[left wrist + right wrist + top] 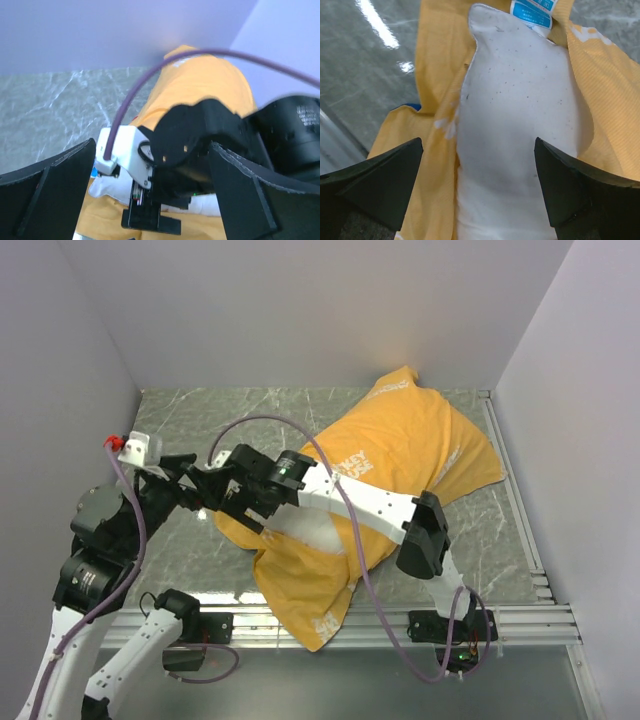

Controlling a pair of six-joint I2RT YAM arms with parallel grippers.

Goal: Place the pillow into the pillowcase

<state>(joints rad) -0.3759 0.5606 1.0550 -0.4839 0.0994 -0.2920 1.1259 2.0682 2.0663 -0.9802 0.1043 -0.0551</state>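
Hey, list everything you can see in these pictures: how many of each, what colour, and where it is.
pillowcase: one, orange-yellow with white lettering, across the table's middle and right.
pillow: one, white, mostly inside the pillowcase, one end showing at its opening.
label: one, blue and white, on the pillow's edge.
table: one, grey marbled.
walls: three, pale lilac, around the table.
rail: one, silver, along the table's near edge.
cables: two, purple, one along each arm.
left gripper: one, black, open, facing the right arm's wrist.
right gripper: one, black, open, over the pillow's exposed end.
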